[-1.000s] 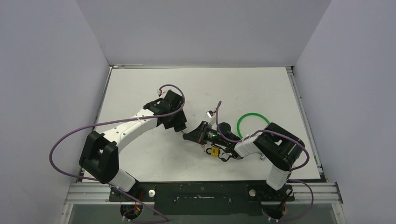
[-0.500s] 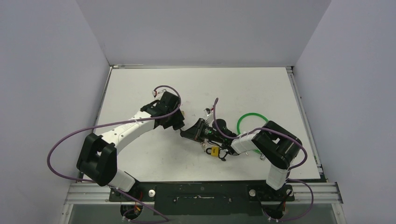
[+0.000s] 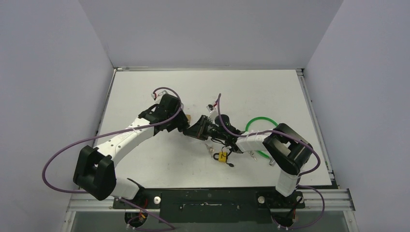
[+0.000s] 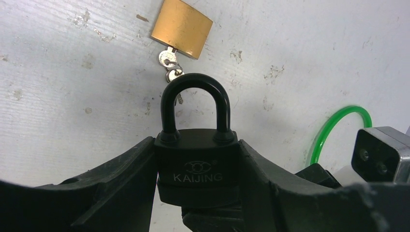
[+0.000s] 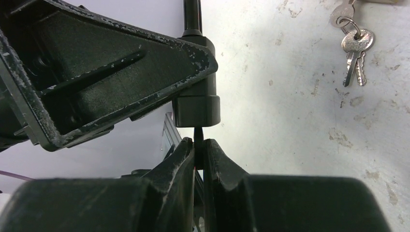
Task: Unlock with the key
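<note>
Right wrist view: right jaws pinched shut on slim dark metal key (image 5: 198, 137), blade in the base of black KAIJING padlock (image 4: 197, 162); left jaws clamp the padlock body over the white worktop (image 4: 72, 72). Rotate strictly about key axis, left arm rigid, no side load

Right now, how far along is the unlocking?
Done: left gripper clamps the black padlock. In hand: right gripper pinches the key, its blade at the lock's underside. Left: the shackle is seated on both legs, so the turn and release remain.
</note>
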`<state>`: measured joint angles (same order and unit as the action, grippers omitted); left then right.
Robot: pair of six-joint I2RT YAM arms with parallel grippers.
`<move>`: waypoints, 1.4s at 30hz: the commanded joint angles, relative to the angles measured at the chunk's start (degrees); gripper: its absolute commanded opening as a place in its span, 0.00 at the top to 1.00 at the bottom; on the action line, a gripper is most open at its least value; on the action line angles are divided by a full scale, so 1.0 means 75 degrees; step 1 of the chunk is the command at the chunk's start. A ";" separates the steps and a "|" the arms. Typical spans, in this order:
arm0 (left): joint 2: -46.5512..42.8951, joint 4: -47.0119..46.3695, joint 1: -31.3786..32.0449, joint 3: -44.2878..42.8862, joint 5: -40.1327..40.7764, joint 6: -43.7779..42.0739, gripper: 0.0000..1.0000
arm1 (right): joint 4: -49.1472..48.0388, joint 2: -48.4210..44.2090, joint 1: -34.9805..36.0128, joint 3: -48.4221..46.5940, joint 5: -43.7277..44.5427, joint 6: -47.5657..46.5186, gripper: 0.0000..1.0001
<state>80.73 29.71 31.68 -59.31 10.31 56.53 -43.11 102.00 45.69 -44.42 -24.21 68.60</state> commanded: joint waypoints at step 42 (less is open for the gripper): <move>-0.2105 -0.3834 0.0029 0.0194 -0.1502 -0.2933 1.00 | 0.0119 -0.4217 -0.1983 0.1773 0.0056 -0.0161 0.24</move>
<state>69.71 11.70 31.83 -57.49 -2.44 46.72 -57.39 79.40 33.45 -31.42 -26.63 83.22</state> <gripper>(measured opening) 0.525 0.732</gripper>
